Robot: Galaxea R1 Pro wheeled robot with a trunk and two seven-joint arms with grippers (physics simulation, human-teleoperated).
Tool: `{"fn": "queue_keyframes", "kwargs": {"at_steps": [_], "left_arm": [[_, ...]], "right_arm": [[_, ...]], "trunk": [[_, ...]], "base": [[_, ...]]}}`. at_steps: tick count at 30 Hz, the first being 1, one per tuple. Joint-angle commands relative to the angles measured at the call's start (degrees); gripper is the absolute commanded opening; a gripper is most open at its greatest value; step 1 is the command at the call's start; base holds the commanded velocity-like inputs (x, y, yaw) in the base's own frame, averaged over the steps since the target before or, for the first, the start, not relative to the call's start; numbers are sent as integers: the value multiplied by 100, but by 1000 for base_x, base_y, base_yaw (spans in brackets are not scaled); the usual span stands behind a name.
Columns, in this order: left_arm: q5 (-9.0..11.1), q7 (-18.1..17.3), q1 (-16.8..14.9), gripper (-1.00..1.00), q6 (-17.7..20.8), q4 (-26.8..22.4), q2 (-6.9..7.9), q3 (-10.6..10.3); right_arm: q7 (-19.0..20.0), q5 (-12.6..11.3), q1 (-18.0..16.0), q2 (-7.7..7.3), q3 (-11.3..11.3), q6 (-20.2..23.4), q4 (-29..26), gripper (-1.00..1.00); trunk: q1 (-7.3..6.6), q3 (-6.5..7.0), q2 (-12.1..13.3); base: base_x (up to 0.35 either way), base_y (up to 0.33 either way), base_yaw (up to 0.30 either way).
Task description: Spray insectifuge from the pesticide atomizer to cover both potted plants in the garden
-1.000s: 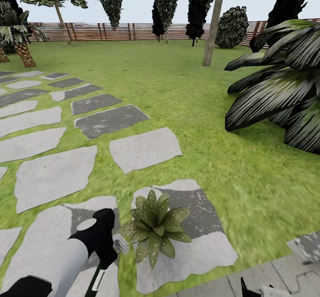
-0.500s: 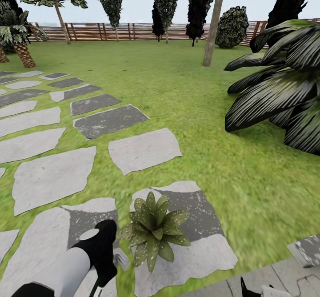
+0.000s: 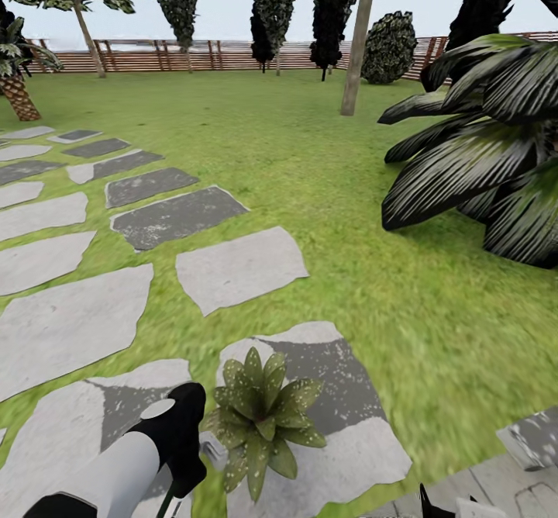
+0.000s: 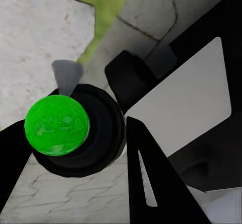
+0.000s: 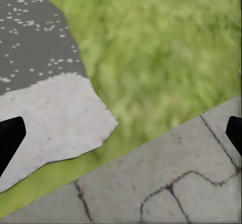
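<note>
One potted plant (image 3: 260, 411), a low rosette of speckled green leaves, stands on a grey stepping stone (image 3: 349, 440) in the garden lawn (image 3: 349, 270), low in the head view. My left arm reaches in just left of it. In the left wrist view the pesticide atomizer (image 4: 57, 125) is seen end-on, a green round cap on a black body, with my left gripper (image 4: 75, 153) shut on it. A thin green strip of the atomizer (image 3: 164, 500) pokes out under the left wrist. My right gripper (image 5: 121, 133) hangs open over a stone edge, grass and paving, its black fingertips (image 3: 428, 501) low right.
A big dark broad-leaved shrub (image 3: 480, 153) crowds the right side. Irregular grey stepping stones (image 3: 70, 324) run off to the left. A tree trunk (image 3: 353, 45) and a wooden slat fence (image 3: 232, 54) stand far back. Grey paving (image 3: 504, 487) lies at the lower right.
The whole head view has shifted a little, so the stones and trees sit further left. My left wrist sits lower in the picture than a second ago, still beside the plant.
</note>
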Motion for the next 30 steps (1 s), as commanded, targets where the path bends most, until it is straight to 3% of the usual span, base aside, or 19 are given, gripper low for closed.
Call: {"fn": "queue_keyframes", "kwargs": {"at_steps": [1, 17, 30], "left_arm": [[-54, -57, 0, -100, 43, -12, 4, -11], [-62, -54, 0, -100, 43, -17, 7, -11], [-53, -54, 0, -100, 43, -55, 3, -5]], "right_arm": [[46, 24, -8, 6, -49, -17, -6, 100], [46, 23, -8, 7, -49, -17, -9, 100], [46, 24, -9, 8, -49, -17, -9, 100]], "trunk": [[0, -5, -2], [0, -5, -2], [0, -5, -2]], "base": [[23, 0, -166], [-5, 0, -11], [-268, 109, 0]]}}
